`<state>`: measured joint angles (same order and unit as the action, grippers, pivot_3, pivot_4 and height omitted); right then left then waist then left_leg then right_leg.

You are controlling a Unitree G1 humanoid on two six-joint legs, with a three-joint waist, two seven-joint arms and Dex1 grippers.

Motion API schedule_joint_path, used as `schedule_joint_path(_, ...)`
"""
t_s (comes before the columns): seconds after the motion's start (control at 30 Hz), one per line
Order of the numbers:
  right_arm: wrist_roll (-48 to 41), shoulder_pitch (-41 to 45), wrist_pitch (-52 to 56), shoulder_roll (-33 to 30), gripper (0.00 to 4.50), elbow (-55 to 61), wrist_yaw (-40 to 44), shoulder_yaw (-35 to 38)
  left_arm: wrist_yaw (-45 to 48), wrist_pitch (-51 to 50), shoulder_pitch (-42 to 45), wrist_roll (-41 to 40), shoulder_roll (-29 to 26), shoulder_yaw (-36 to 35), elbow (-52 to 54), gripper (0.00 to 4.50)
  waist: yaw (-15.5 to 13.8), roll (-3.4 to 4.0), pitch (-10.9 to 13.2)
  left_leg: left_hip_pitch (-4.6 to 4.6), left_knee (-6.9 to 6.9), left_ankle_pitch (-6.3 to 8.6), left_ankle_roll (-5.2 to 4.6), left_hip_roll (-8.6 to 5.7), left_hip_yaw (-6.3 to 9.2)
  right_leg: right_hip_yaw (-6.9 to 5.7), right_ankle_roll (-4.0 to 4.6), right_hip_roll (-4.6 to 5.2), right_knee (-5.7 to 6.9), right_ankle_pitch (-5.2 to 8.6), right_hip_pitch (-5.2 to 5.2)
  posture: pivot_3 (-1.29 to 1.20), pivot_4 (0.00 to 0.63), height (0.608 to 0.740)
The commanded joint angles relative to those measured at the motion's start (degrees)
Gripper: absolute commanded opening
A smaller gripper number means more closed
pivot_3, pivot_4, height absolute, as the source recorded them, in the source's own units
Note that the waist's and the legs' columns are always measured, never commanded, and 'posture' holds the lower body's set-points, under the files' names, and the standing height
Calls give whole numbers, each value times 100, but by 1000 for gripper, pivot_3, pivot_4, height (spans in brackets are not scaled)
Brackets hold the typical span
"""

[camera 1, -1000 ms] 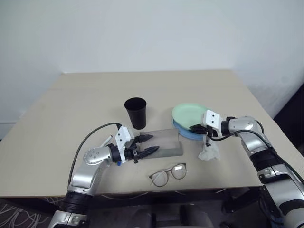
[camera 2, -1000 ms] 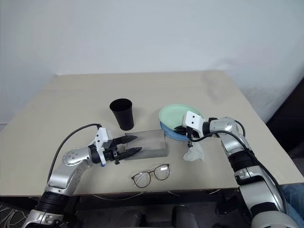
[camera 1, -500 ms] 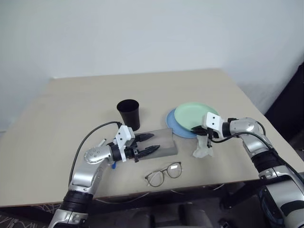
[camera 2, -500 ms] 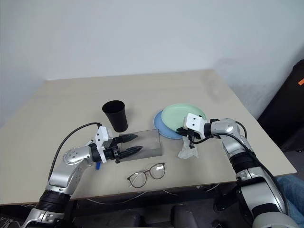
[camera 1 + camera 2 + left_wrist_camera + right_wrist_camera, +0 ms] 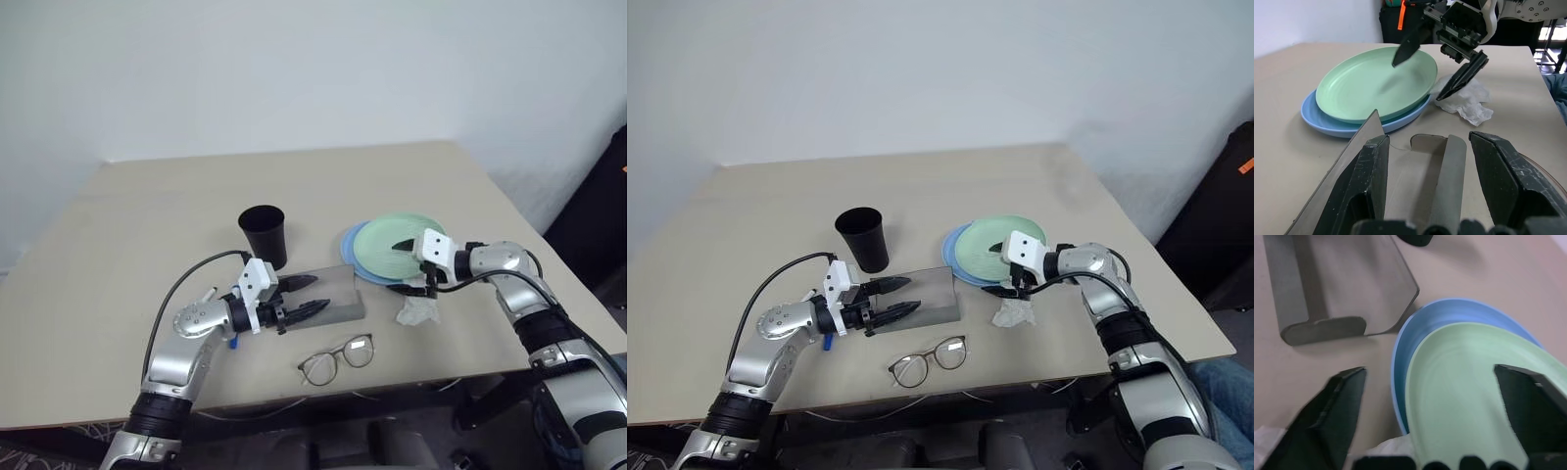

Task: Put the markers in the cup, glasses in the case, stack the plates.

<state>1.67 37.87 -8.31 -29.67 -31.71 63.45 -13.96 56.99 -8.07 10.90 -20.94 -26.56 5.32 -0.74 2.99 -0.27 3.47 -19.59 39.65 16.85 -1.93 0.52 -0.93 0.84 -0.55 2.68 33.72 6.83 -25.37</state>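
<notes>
While the right pincer (image 5: 1000,267) stands wide open over the near edge of the mint green plate (image 5: 998,244), with one finger above the plate and the other beside the crumpled tissue (image 5: 1013,312), it holds nothing. The green plate lies on the light blue plate (image 5: 954,247), a little shifted to one side, so I judge the stacking step is just finished, and the next move for this arm is to draw back without pushing the stack. The left pincer (image 5: 303,297) is partly open and empty, its fingers reaching over the grey case (image 5: 333,297), which lies between the cup (image 5: 264,234) and the glasses (image 5: 337,356). The glasses lie on the surface (image 5: 147,215) near the front edge, so the next step probably calls for picking them up. I count two plates, one black cup, one case, one pair of glasses, one tissue. Something blue shows under the left wrist (image 5: 235,342); I cannot tell if it is a marker.
</notes>
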Motion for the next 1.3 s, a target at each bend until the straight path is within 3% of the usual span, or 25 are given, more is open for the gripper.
schedule_joint_path(0.03,-275,273,21,-37,4476,327,4,294,-16,93,84,-8,6,-83,129,2733,-1,0,0,0,0,0,0,0,0,0,0,0,0,0,0,0,0,740)
schedule_joint_path(0.47,-1023,-436,2308,-938,4476,1960,493,734,-27,140,42,-5,28,-82,117,2733,-23,-8,1,-3,-4,2,-1,0,0,-1,-1,1,-5,1,-4,0,0,740)
schedule_joint_path(0.9,-339,-123,1453,-1332,4476,351,-113,727,8,180,98,34,61,-43,40,2733,-7,-16,5,-4,-6,3,-1,2,-6,-2,-1,1,-12,2,-5,0,0,740)
schedule_joint_path(1.0,-199,49,1239,-1300,4002,-47,-230,711,13,189,100,46,60,-45,24,2733,-5,-18,6,-4,-6,3,-2,1,-9,1,-2,1,-13,2,-6,0,0,740)
schedule_joint_path(1.23,334,572,712,-1039,1689,-1157,-979,538,27,196,122,64,77,-36,-7,2733,6,-21,6,-3,-6,3,-2,1,-9,2,-2,1,-12,2,-5,0,0,740)
schedule_joint_path(1.3,490,761,523,-938,1689,-1481,-1161,473,30,197,135,68,86,-30,-17,2733,9,-21,6,-3,-6,3,-3,1,-10,3,-2,0,-12,2,-6,0,0,740)
